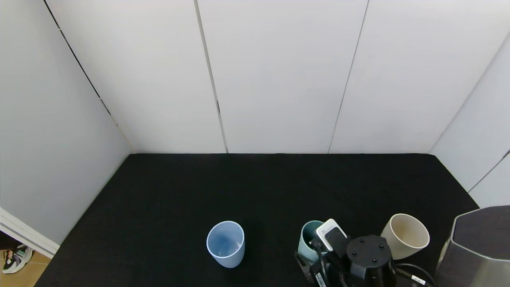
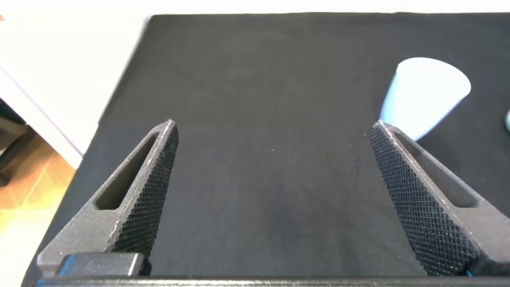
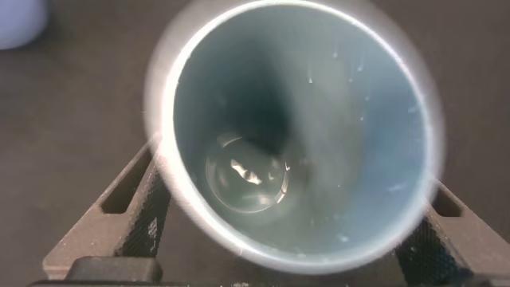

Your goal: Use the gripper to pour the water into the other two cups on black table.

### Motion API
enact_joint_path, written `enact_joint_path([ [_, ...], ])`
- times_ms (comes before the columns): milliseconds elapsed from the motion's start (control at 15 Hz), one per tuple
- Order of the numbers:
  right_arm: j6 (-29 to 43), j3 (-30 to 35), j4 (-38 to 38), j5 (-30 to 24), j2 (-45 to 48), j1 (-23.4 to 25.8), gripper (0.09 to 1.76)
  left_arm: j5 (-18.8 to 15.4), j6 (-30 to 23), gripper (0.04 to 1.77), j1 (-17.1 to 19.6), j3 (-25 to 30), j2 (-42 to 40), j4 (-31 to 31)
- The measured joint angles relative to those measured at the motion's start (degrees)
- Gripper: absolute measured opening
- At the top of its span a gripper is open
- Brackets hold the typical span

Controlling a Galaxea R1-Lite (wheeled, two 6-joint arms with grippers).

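Note:
A small teal-green cup (image 1: 310,238) stands upright on the black table (image 1: 255,187), between the light blue cup (image 1: 225,244) and the cream-beige cup (image 1: 405,235). My right gripper (image 1: 314,255) is at the teal cup, jaws wide apart with one finger (image 3: 139,215) on each side of it. In the right wrist view I look into the teal cup (image 3: 351,119), where the water (image 3: 243,183) glints at its bottom. My left gripper (image 2: 272,131) is open and empty above bare table, with the light blue cup (image 2: 422,96) beyond its far finger.
White wall panels close the table at the back and both sides. A silver-grey arm casing (image 1: 474,247) rises at the front right, next to the beige cup. The floor shows only by the front end of the table's left edge (image 2: 111,104).

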State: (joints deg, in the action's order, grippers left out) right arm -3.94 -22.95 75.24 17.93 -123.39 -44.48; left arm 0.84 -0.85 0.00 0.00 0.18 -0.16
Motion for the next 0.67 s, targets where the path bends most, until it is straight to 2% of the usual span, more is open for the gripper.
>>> enact_joint_path([
  [133, 0.02, 0.02, -2.08, -0.02, 3.85, 0.0, 1.63, 0.01, 0.01, 1.72, -0.02, 0.0, 0.0, -0.05],
  [400, 0.0, -0.74, -11.43, -0.13, 16.23, -0.05, 1.66, 0.01, 0.0, 1.72, 0.0, 0.0, 0.0, -0.05],
  [667, 0.11, -4.17, -27.98, -0.18, 31.33, -0.09, 1.68, 0.01, 0.01, 1.72, 0.0, 0.0, 0.0, -0.05],
])
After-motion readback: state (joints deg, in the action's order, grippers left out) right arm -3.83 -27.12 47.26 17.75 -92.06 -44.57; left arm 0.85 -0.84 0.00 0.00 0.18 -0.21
